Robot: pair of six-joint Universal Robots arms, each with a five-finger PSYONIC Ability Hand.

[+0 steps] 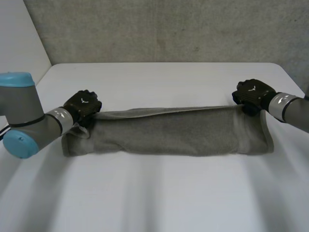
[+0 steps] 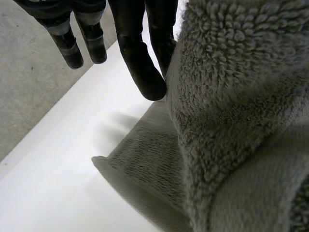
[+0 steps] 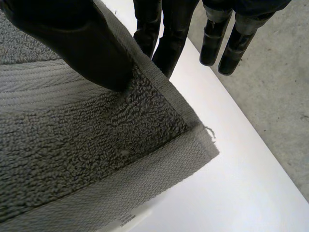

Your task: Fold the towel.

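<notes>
L hand (image 1: 83, 105) is set on the far-left corner of the towel (image 1: 169, 133); whether cloth is gripped can't be told. Towel is laid on the table (image 1: 159, 193) as a doubled strip, long axis L-R, far edge run from hand to hand. R hand (image 1: 252, 94) is at the far-right corner, with cloth pinched under the thumb. Each hand is nearest its own end, so the next fold is judged end-to-end along the long axis, prob. one end carried across to the other.

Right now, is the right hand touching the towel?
Touching. The right wrist view shows the right hand pressing its thumb onto the towel near its corner, fingers behind the edge, pinching the cloth.
</notes>
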